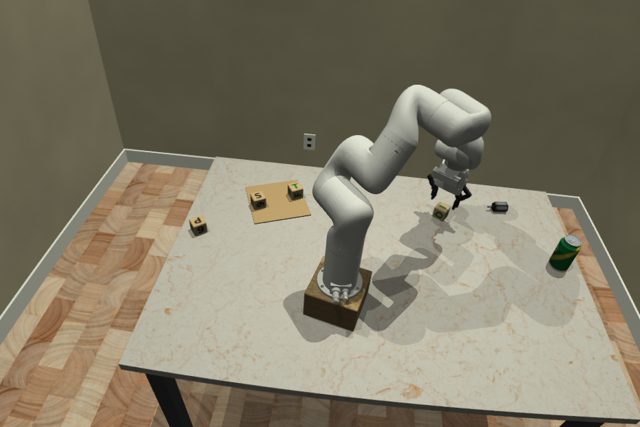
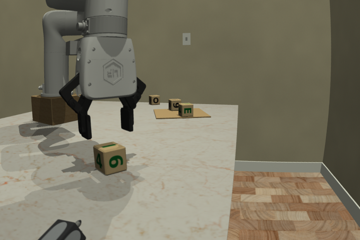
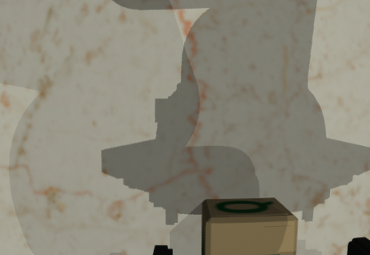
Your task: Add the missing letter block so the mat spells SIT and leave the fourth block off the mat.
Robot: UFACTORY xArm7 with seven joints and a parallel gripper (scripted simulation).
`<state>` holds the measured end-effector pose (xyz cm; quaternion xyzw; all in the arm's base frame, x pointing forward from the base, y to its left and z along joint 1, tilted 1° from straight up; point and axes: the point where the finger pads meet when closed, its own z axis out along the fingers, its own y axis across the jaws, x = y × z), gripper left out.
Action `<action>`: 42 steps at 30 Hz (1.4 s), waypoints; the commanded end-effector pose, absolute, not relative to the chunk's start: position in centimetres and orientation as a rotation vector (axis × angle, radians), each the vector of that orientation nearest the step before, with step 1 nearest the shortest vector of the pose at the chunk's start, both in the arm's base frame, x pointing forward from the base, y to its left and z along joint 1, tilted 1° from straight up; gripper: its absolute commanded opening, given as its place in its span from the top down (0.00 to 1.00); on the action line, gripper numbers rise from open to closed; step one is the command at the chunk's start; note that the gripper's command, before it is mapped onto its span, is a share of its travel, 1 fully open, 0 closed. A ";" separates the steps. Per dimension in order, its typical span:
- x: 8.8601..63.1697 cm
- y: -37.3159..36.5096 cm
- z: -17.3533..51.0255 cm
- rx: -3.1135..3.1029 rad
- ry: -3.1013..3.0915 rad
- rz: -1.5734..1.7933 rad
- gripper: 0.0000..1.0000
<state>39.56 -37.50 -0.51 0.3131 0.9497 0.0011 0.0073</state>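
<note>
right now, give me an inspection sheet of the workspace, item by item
surface: marble table on dark legs; arm shadows fall across its right half.
job's things: tan mat holds the S block and the T block, with a gap between them. The I block sits off the mat with its I on top. The fourth block sits off the mat near the table's left edge.
clutter: green can upright near the right edge; small dark object beyond the I block.
grippers: gripper open, empty, above the I block, not touching it.
cables: nothing seen.
surroundings: olive walls, wall outlet, wood floor.
</note>
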 end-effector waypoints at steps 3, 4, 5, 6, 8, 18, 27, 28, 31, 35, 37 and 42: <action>39.7 -37.6 -0.9 0.978 2.966 0.000 0.13; 39.7 -37.6 -0.9 0.978 2.966 0.000 0.13; 39.7 -37.6 -1.0 0.978 2.965 0.000 0.13; 39.7 -37.6 -1.1 0.978 2.965 0.000 0.13; 39.7 -37.6 -1.1 0.978 2.965 0.000 0.13; 39.7 -37.6 -1.3 0.978 2.966 0.000 0.13; 39.7 -37.6 -1.3 0.978 2.966 0.000 0.13; 39.7 -37.6 -1.3 0.978 2.966 0.000 0.13; 39.7 -37.6 -1.3 0.978 2.966 0.000 0.13; 39.7 -37.6 -1.3 0.978 2.966 0.000 0.13; 39.7 -37.6 -1.3 0.978 2.966 0.000 0.13; 39.7 -37.6 -1.3 0.978 2.966 0.000 0.13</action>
